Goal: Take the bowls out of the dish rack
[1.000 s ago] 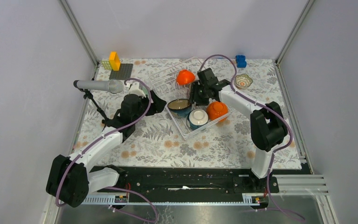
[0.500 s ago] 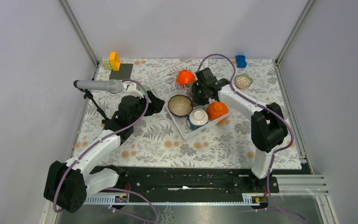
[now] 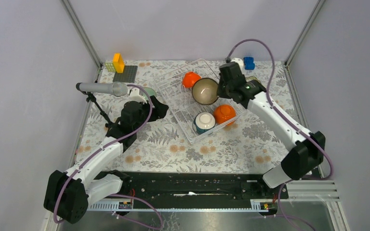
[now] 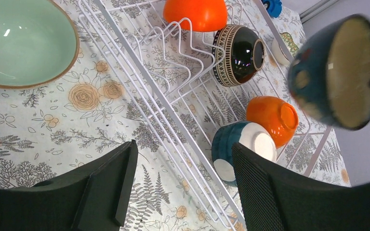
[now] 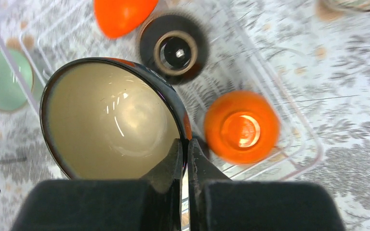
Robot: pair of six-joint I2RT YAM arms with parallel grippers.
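My right gripper (image 5: 185, 150) is shut on the rim of a dark blue bowl (image 5: 108, 120) with a cream inside. In the top view that bowl (image 3: 204, 90) hangs tilted above the white wire dish rack (image 3: 183, 120), beside the right gripper (image 3: 218, 90). In the rack lie two orange bowls (image 3: 190, 78) (image 3: 225, 114), a teal bowl (image 3: 204, 122) and a dark brown patterned bowl (image 4: 238, 54). A mint green bowl (image 4: 21, 41) sits on the cloth left of the rack. My left gripper (image 4: 183, 185) stands open and empty over the rack's near left edge.
A small patterned bowl (image 4: 282, 48) rests on the cloth beyond the rack. A microphone on a stand (image 3: 101, 88) rises just left of my left arm. A grey baseplate (image 3: 125, 73) with yellow blocks (image 3: 118, 62) is at the back left, a blue block (image 3: 248, 62) at the back right.
My right gripper closed on the dark blue bowl's rim and lifted it up and back out of the rack. The left gripper shifted slightly and stayed open.
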